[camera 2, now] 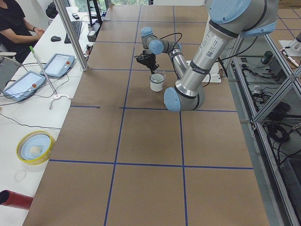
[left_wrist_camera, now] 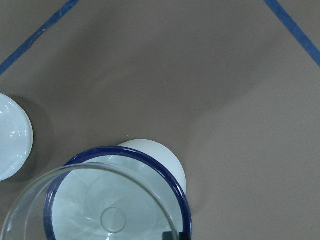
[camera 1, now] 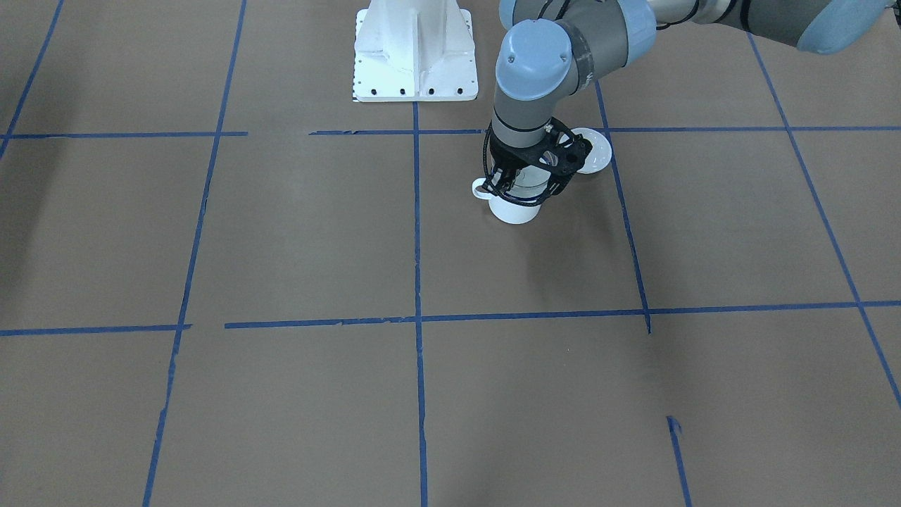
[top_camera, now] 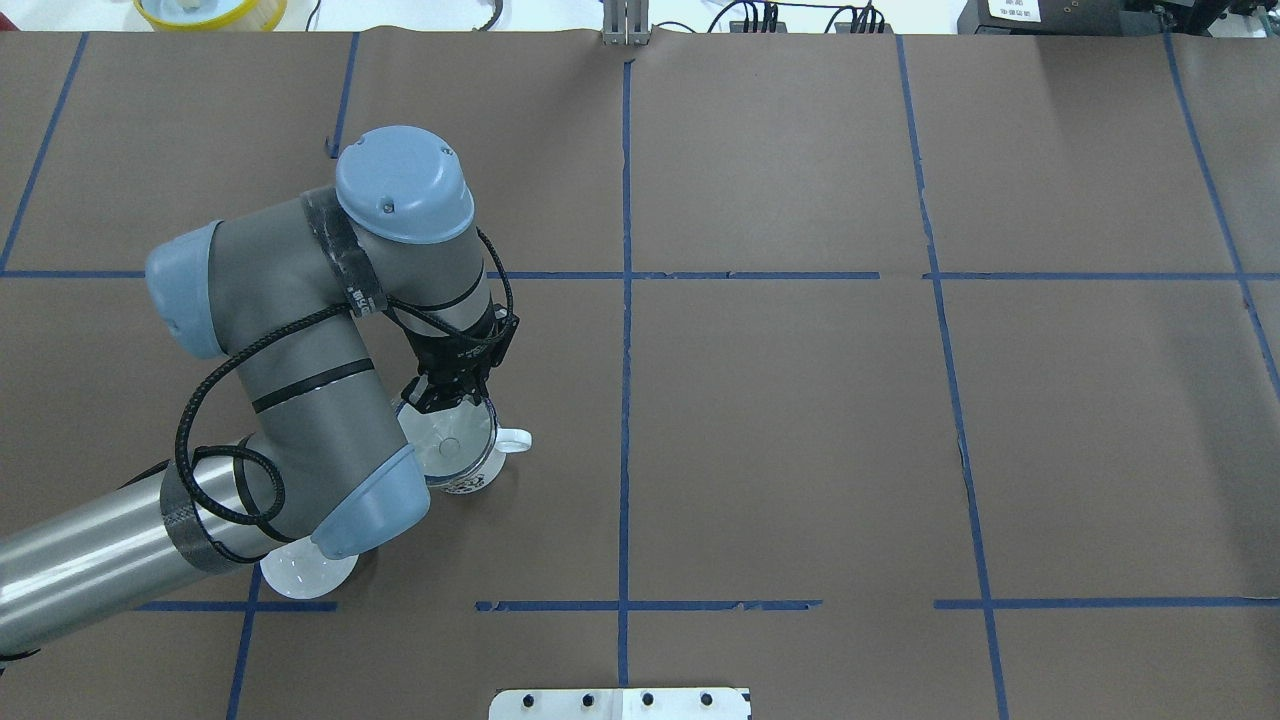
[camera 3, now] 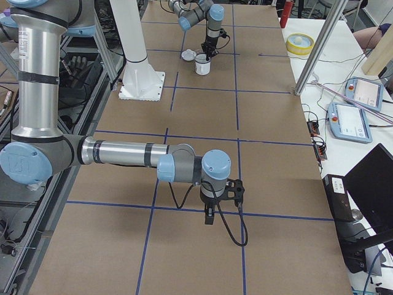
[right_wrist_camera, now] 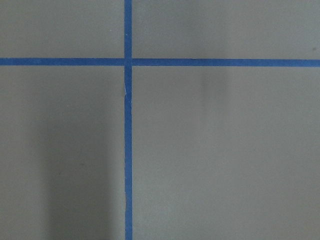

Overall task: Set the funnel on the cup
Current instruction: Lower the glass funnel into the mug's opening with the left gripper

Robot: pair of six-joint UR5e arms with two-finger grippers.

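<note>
The white mug with a dark blue rim point(top_camera: 470, 462) stands on the table, handle point(top_camera: 512, 440) pointing toward the table's middle. It also shows in the front view point(camera 1: 516, 209) and the left wrist view point(left_wrist_camera: 150, 155). The clear funnel point(left_wrist_camera: 114, 218) sits in the mug's mouth, its rim slightly offset from the blue rim. My left gripper point(top_camera: 442, 400) is right above the mug and is shut on the funnel's rim. My right gripper point(camera 3: 209, 214) hovers low over bare table far from the mug; I cannot tell whether it is open or shut.
A round white lid point(top_camera: 300, 575) lies beside the mug, partly under my left arm; it also shows in the left wrist view point(left_wrist_camera: 10, 137). The white robot base point(camera 1: 415, 56) stands behind. A yellow bowl point(camera 2: 33, 147) and tablets sit on the side bench.
</note>
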